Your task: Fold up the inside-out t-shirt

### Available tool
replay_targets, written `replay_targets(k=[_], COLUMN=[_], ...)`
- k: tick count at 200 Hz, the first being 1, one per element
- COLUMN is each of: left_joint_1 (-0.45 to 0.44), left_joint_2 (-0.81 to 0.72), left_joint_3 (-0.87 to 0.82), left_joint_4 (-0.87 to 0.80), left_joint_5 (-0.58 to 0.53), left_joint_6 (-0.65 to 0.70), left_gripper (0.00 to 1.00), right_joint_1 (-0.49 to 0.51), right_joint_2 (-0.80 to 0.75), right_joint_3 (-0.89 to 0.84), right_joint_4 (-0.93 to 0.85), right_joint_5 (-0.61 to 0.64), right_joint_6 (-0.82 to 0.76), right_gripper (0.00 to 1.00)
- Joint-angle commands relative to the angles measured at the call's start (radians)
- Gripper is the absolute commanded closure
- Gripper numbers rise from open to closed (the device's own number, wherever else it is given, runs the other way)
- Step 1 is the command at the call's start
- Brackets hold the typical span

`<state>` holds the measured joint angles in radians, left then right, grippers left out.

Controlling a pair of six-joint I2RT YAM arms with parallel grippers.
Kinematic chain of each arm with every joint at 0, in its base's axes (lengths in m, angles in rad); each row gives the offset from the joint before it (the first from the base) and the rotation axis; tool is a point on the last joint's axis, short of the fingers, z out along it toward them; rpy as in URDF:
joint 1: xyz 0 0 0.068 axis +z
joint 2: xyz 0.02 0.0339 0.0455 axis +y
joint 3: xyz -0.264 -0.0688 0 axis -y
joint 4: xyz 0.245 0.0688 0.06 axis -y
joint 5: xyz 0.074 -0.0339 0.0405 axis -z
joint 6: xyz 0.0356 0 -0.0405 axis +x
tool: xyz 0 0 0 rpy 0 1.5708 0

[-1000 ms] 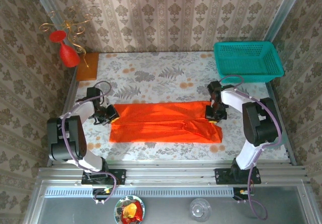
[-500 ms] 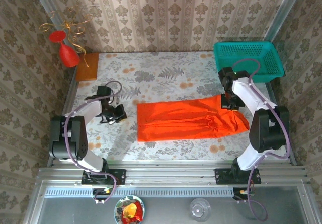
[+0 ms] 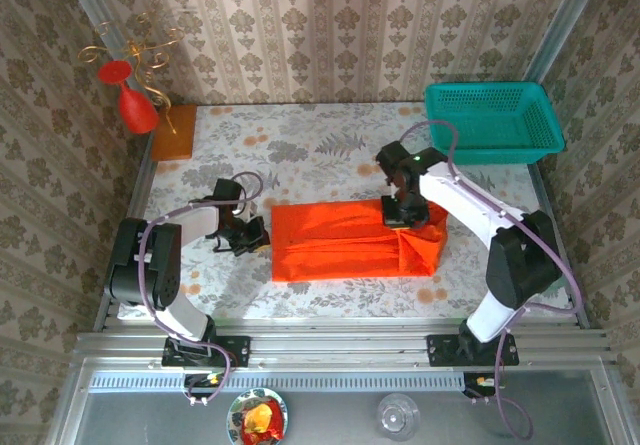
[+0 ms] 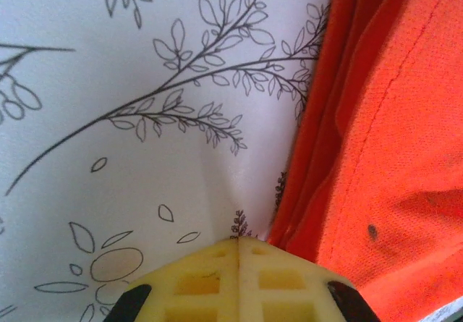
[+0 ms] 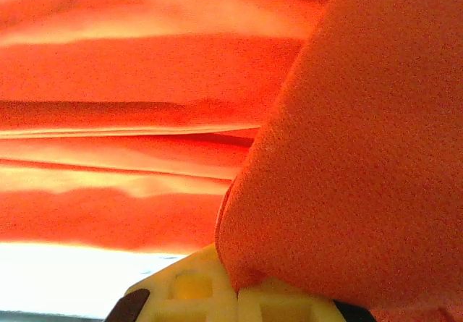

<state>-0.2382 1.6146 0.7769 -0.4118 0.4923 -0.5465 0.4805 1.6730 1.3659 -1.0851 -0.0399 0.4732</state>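
Note:
The inside-out t-shirt [image 3: 335, 245] is bright orange and lies folded into a long band on the flowered table, its right end lifted and carried over toward the left. My right gripper [image 3: 397, 210] is shut on that lifted end, and the right wrist view has the orange cloth [image 5: 362, 155] pinched between the yellow pads [image 5: 195, 293]. My left gripper [image 3: 252, 237] sits on the table just left of the shirt's left edge, shut and holding nothing. In the left wrist view the shirt's edge [image 4: 376, 134] runs down the right side, beside the closed yellow pads [image 4: 202, 278].
A teal basket [image 3: 492, 120] stands at the back right corner. An orange-brown wooden block [image 3: 173, 132] lies at the back left, with a red goblet-shaped ornament [image 3: 135, 105] on a gold stand beside it. Patterned walls close the table on three sides.
My right gripper swung left with the shirt's right end, doubling it over the band. The left gripper let go of the left edge, shut, and slid right along the table.

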Motion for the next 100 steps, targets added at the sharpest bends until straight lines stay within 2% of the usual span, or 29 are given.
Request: replay_targets(k=[1, 51, 100], left_joint_1=[-0.055, -0.097, -0.129], left_joint_2=[0.045, 0.052, 0.056], left_joint_3=[-0.046, -0.079, -0.092], left_joint_4=[0.083, 0.147, 0.176], left_joint_5=[0.039, 0.041, 0.029], left_joint_6=[-0.031, -0.068, -0.087], left_gripper=[1.00, 1.00, 1.00], right_joint_1=[0.074, 0.221, 0.297], right_joint_2=[0.062, 0.224, 0.362], right_joint_3=[0.061, 0.241, 0.405], right_joint_4=[0.038, 0.047, 0.090], right_joint_5=[-0.121, -0.192, -0.223], right_joint_6=[0.065, 0.109, 0.165], right_gripper=[1.00, 1.00, 1.00])
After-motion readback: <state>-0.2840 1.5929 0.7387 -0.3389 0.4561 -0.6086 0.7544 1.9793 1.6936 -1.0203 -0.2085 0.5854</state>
